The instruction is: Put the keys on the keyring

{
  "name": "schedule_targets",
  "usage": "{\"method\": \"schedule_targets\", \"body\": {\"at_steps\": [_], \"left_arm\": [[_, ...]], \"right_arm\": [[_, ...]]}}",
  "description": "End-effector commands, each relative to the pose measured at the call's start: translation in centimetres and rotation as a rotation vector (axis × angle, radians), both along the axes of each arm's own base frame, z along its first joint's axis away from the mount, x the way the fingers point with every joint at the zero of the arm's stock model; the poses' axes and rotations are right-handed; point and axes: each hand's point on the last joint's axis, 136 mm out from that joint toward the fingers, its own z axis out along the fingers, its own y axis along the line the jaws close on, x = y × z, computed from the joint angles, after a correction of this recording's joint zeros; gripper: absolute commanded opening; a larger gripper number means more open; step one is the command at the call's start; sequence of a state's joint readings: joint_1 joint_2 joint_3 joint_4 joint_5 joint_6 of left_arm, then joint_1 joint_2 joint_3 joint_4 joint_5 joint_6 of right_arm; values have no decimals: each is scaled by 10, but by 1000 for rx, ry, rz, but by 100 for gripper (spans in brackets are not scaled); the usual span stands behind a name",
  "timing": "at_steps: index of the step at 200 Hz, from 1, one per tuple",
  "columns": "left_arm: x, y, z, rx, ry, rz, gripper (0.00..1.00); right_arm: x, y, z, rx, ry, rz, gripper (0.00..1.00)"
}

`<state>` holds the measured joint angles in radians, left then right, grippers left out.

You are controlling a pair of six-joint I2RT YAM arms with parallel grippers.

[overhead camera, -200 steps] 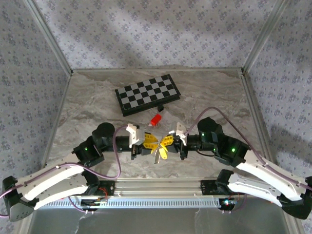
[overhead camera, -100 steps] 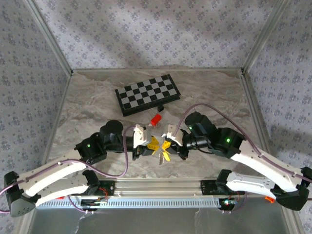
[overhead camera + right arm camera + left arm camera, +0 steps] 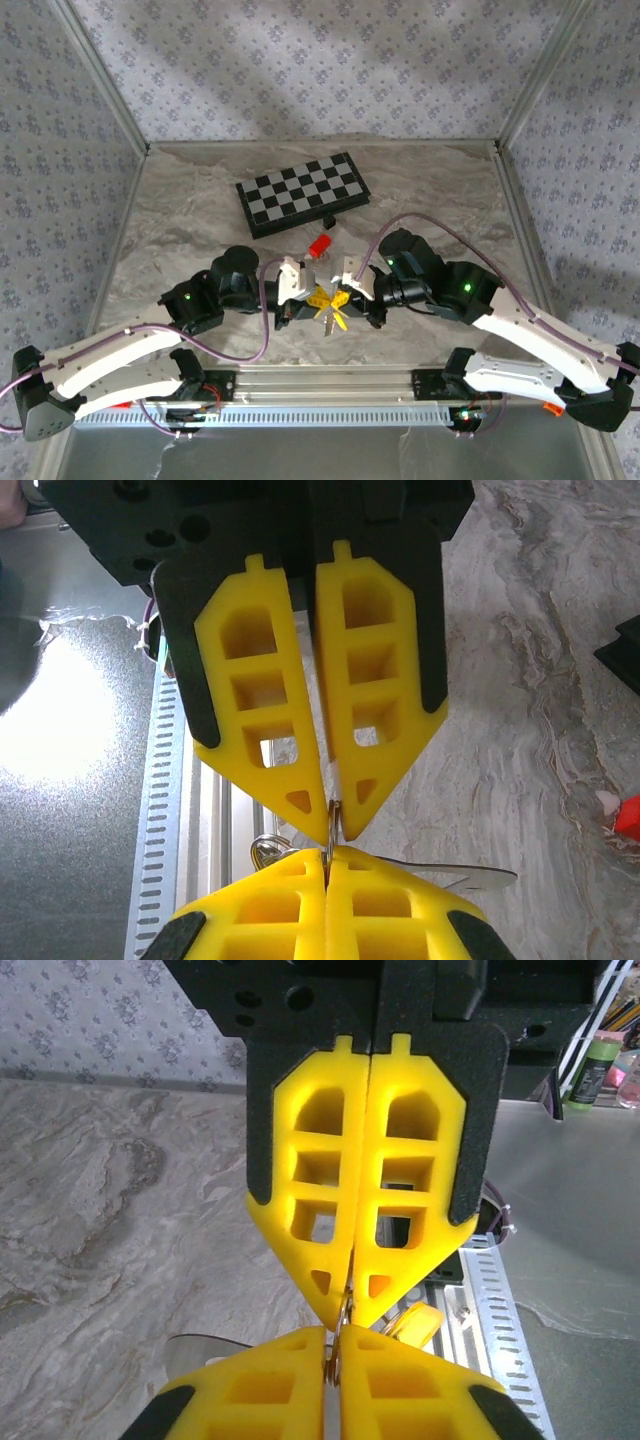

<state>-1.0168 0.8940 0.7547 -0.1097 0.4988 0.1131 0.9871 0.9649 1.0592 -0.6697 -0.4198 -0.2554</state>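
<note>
Well above the table's near middle, my left gripper (image 3: 318, 298) and right gripper (image 3: 341, 297) meet tip to tip. Both are shut on the keyring (image 3: 330, 820), a thin silvery metal loop seen edge-on between the yellow fingertips. In the left wrist view my left gripper (image 3: 335, 1340) pinches the keyring (image 3: 343, 1312) from below, and the right gripper (image 3: 349, 1305) pinches it from above. The keys (image 3: 333, 318) hang under the pinch. One has a yellow head (image 3: 421, 1322), and a silvery blade (image 3: 470, 878) sticks out sideways. In the right wrist view, coiled wire (image 3: 266, 850) shows beside the right gripper (image 3: 327, 858).
A small red cylinder (image 3: 320, 244) lies on the marble table (image 3: 180, 220) just behind the grippers. The black-and-white chessboard (image 3: 302, 193) sits farther back. A metal rail (image 3: 330, 385) runs along the near edge, close under the grippers. Patterned walls enclose the sides.
My left gripper stayed close to the right gripper and closed its fingers on the keyring. The right gripper turned a little early on, then held still, shut.
</note>
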Motion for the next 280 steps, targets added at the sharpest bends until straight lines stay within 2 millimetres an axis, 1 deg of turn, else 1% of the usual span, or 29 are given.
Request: {"method": "schedule_targets", "body": {"at_steps": [1, 10, 19, 43, 50, 55, 68, 81, 103, 131, 141, 173, 196, 207, 236, 264, 275, 280], "left_arm": [[-1, -3, 20, -45, -33, -18, 5], [-2, -2, 22, -52, -35, -19, 0], [-3, -2, 24, -62, -35, -20, 0], [-2, 1, 39, -130, -56, 1, 0], [0, 2, 43, -155, -61, 17, 0], [1, 3, 47, -179, -68, 26, 0], [3, 5, 55, -235, -86, 48, 0], [5, 7, 62, -286, -100, 61, 0], [0, 10, 74, -357, -115, 44, 0], [-7, 7, 82, -405, -110, -1, 0], [-8, 6, 85, -420, -110, -12, 0], [-12, 5, 89, -452, -111, -37, 0], [-12, 5, 86, -449, -104, -44, 0], [-13, 5, 85, -445, -101, -46, 0], [-14, 5, 84, -442, -99, -50, 0], [-13, 5, 83, -434, -99, -49, 0], [-13, 4, 82, -429, -97, -48, 0], [-13, 4, 82, -426, -97, -45, 0]], "right_arm": [[-6, 8, 22, 74, -17, 46, 0], [-6, 8, 22, 73, -15, 45, 0], [-6, 8, 22, 75, -15, 42, 0], [-2, 8, 24, 84, -30, 12, 0], [-1, 5, 22, 82, -37, 2, 6], [1, 7, 28, 112, -52, -8, 10], [3, 5, 32, 164, -65, -39, 21], [5, 3, 38, 221, -79, -66, 26], [8, -1, 49, 314, -106, -108, 26], [3, -5, 64, 431, -126, -105, 27], [2, -6, 68, 453, -127, -100, 27], [2, -7, 72, 460, -125, -104, 27], [2, -6, 73, 473, -126, -103, 27], [2, -5, 75, 481, -129, -101, 24], [4, -3, 73, 474, -128, -97, 16], [5, -2, 70, 455, -126, -99, 3], [5, -2, 69, 448, -127, -101, 0], [5, -3, 68, 442, -127, -101, 0]]}}
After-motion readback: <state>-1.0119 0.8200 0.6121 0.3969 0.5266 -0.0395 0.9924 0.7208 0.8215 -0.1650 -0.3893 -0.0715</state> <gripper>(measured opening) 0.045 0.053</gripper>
